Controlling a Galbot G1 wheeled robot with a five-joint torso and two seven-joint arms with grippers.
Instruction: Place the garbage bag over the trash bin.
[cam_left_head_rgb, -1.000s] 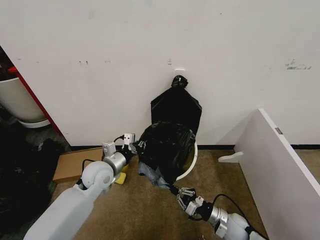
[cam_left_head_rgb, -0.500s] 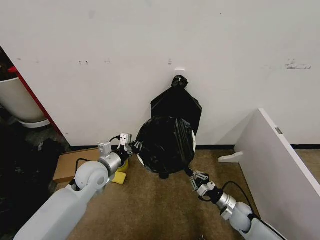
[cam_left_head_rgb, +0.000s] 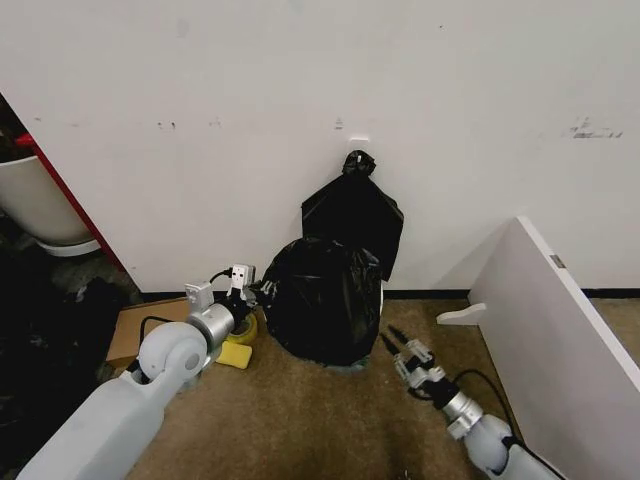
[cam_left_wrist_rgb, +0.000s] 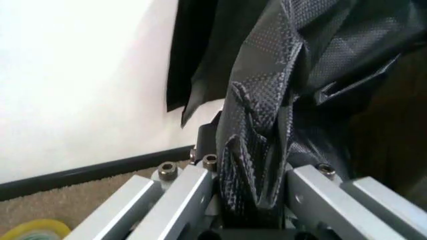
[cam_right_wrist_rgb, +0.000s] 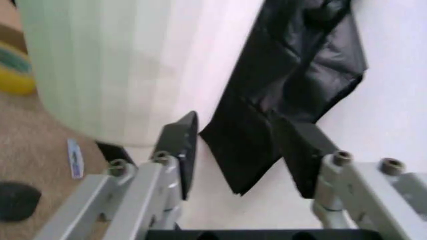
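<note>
Head view: the garbage bag (cam_left_head_rgb: 322, 300) drapes the trash bin (cam_right_wrist_rgb: 100, 65). At its left edge the left gripper (cam_left_head_rgb: 250, 291) pinches bag film; the right gripper (cam_left_head_rgb: 396, 345), spread and empty, waits right of the bag.

A flat black bag with a knotted top (cam_left_head_rgb: 352, 212) hangs against the white wall (cam_left_head_rgb: 300, 100); a cardboard sheet (cam_left_head_rgb: 140, 325), yellow tape roll (cam_left_head_rgb: 244, 328) and white board (cam_left_head_rgb: 565, 345) sit on the carpet floor (cam_left_head_rgb: 300, 420)
</note>
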